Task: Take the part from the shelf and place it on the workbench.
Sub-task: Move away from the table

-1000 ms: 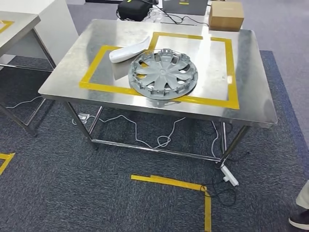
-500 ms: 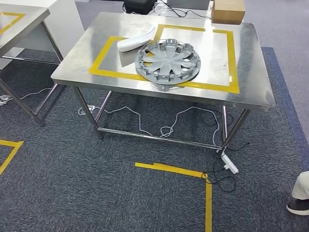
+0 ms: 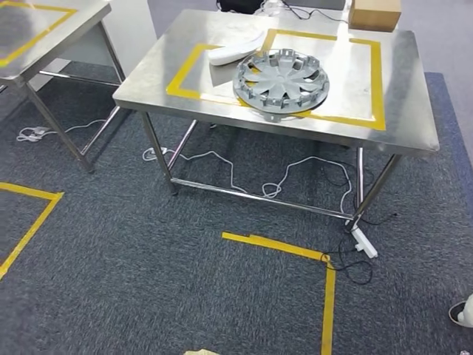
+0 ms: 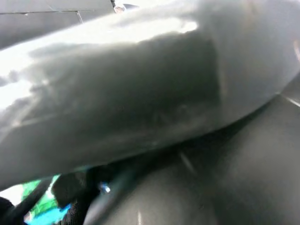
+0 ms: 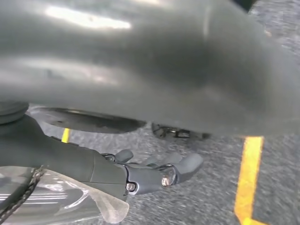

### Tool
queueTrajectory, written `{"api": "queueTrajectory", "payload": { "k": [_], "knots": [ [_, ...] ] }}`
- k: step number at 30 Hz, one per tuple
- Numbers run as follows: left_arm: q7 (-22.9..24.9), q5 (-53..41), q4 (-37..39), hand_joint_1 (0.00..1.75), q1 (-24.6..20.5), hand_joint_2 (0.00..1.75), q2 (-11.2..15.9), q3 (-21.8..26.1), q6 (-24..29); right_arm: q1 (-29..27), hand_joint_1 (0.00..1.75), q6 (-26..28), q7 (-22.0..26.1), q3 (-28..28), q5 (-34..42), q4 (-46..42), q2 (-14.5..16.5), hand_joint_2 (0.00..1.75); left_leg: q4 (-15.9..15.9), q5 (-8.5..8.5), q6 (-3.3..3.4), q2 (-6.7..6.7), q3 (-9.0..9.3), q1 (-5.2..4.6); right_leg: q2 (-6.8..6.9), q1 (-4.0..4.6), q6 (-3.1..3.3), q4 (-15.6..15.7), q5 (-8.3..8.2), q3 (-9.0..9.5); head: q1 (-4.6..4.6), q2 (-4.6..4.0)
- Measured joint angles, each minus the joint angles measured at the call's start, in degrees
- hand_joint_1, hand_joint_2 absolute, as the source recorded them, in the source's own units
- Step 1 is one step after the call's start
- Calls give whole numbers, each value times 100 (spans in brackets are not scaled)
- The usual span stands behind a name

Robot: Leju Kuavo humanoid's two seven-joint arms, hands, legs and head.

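part [image 5: 141,61], a big smooth glossy grey piece, sits right up against both wrist cameras. in the right wrist view it runs as a broad band over the right hand [image 5: 148,173]. the fingers [image 5: 183,166] are stretched out fairly straight and close together alongside the part, with a strip of carpet showing between them and its edge, so i cannot tell whether they touch it or carry it. a bit of clear plastic film [image 5: 102,206] lies by the wrist. in the left wrist view the same grey part [image 4: 123,93] fills most of the frame, and the left hand [image 4: 72,199] is a dark blur at its edge; i cannot tell how its fingers lie or whether they grip. from the head view a steel desk [image 3: 412,111] stands ahead on the dark carpet, marked with a rectangle of yellow tape [image 3: 379,81]. a silver hubcap [image 3: 281,80] lies flat on the near line of that tape, and a white curved piece [image 3: 237,50] lies just behind it to the left, touching or nearly so. a cardboard box [image 3: 374,13] sits beyond the desk's far edge. a second desk [image 3: 33,37] stands off to the left. cables [image 3: 267,188] and a power strip [image 3: 365,242] lie under the near desk.
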State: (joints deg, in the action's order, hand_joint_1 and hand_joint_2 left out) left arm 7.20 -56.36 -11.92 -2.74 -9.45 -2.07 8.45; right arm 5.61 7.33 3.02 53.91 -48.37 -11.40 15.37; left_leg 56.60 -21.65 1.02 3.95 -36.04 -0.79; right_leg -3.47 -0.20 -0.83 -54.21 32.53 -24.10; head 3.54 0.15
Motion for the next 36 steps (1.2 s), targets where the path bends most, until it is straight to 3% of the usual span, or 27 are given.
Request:
{"api": "queueTrajectory", "payload": {
  "k": [2, 4, 6, 7, 8, 9, 12, 14, 16, 18, 20, 22, 23, 24, 25, 27, 29, 31, 32, 34, 36],
  "knots": [
    [161, 5, 10, 0, 12, 0, 5, 2, -4, -22, 0, -40, -62, -42, -85, 3, -2, 0, 81, -39, -59, -8, -70, 10, 152, -10, 74, -3, -34, -55, 7, 0],
    [247, 20, 15, 0, 17, 0, 13, 6, -5, -53, 0, -59, -123, -92, -190, 6, -4, 0, 521, -425, -127, -173, -209, 24, 323, -23, 150, 0, -94, -98, 26, 0],
    [314, 51, 16, 0, 11, 0, 18, 15, -19, -84, 0, -73, -184, -172, -350, 6, -8, 0, 1290, -909, -195, -297, -392, 47, 492, -13, 176, -9, -137, -153, 36, 0],
    [355, 70, 16, 0, 8, 0, 19, 24, -39, -95, 0, -84, -203, -223, -435, 6, -9, 0, 1572, -1031, -218, -318, -412, 59, 580, -10, 174, -18, -152, -181, 37, 0],
    [398, 85, 16, 0, 9, 0, 19, 33, -64, -102, 0, -95, -208, -274, -509, 6, -10, 0, 1658, -1045, -231, -338, -339, 70, 663, -7, 168, -29, -162, -205, 37, 0],
    [447, 98, 16, 0, 14, 0, 19, 40, -89, -101, 0, -104, -209, -325, -571, 6, -10, 0, 1507, -958, -233, -367, -161, 80, 741, -4, 162, -41, -168, -221, 37, 0],
    [589, 193, 17, 0, 48, 0, 16, 89, -88, -91, 0, -109, -223, -488, -761, 7, -8, 0, 383, -643, -162, -670, 585, 61, 927, 22, 128, -68, -176, -214, 36, 0],
    [637, 265, 21, 0, 87, 0, 14, 168, -69, -85, 0, -85, -246, -593, -869, 8, -7, 0, 48, -650, -81, -808, 729, 16, 1031, 50, 77, -84, -192, -216, 34, 0],
    [634, 307, 23, 0, 123, 0, 11, 241, -77, -74, 0, -63, -272, -683, -940, 8, -2, 0, -14, -633, 1, -728, 688, 16, 1106, 58, 15, -89, -192, -230, 33, 0],
    [622, 328, 24, 0, 129, 0, 7, 296, -86, -62, 0, -53, -278, -748, -975, 8, 3, 0, -67, -583, 86, -613, 656, 48, 857, 38, -52, -265, -45, -337, 15, 0],
    [620, 339, 25, 0, 122, 0, 4, 330, -88, -71, 0, -49, -275, -794, -986, 8, 3, 0, -86, -538, 146, -493, 614, 58, 491, 8, -97, -916, 295, -661, -4, 0],
    [625, 349, 25, 0, 121, 0, 3, 355, -93, -98, 0, -50, -279, -825, -997, 8, 1, 0, -76, -509, 168, -351, 566, 49, 384, -5, -114, -1667, 544, -1044, -3, 0],
    [643, 358, 25, 0, 121, 0, 0, 373, -98, -109, 0, -51, -283, -837, -1010, 8, 1, 0, -67, -498, 167, -269, 552, 46, 371, -5, -117, -1807, 512, -1134, -4, 0],
    [678, 365, 25, 0, 118, 0, -6, 395, -103, -111, 0, -58, -286, -850, -1024, 8, 0, 0, -54, -491, 162, -187, 546, 45, 358, -5, -113, -1680, 354, -1097, -3, 0],
    [722, 366, 25, 0, 109, 0, -17, 416, -107, -110, 0, -69, -289, -861, -1037, 8, 0, 0, -36, -489, 153, -104, 543, 45, 316, -10, -104, -1354, 117, -964, -3, 0],
    [808, 348, 25, 0, 80, 0, -45, 441, -97, -103, 0, -109, -297, -878, -1047, 10, 0, 0, 14, -491, 121, 42, 514, 41, 25, -40, -81, -578, -226, -627, -2, 0],
    [840, 306, 25, 0, 55, 0, -60, 451, -54, -96, 0, -157, -303, -883, -1042, 12, 0, 0, 51, -470, 54, 164, 437, 44, -191, -59, -54, -240, -272, -469, 2, 0],
    [843, 259, 25, 0, 47, 0, -60, 458, 4, -95, 0, -204, -299, -885, -1038, 13, 3, 0, 61, -425, -25, 294, 360, 59, -94, -59, -5, -210, -285, -460, 5, 0],
    [843, 245, 25, 0, 46, 0, -62, 462, 26, -93, 0, -223, -296, -888, -1043, 14, 9, 0, 91, -436, -57, 272, 329, 60, -19, -66, 27, -194, -304, -464, 8, 0],
    [839, 228, 25, 0, 41, 0, -61, 469, 55, -88, 0, -249, -285, -902, -1062, 15, 25, 0, 427, -653, -119, 24, 175, 55, 156, -85, 84, -164, -328, -456, 40, 0],
    [829, 181, 25, 0, 37, 0, -59, 472, 91, -90, 0, -257, -298, -913, -1069, 15, 34, 0, 1175, -1052, -183, -261, -141, 66, 349, -76, 110, -166, -323, -457, 71, 0]
  ]
}}
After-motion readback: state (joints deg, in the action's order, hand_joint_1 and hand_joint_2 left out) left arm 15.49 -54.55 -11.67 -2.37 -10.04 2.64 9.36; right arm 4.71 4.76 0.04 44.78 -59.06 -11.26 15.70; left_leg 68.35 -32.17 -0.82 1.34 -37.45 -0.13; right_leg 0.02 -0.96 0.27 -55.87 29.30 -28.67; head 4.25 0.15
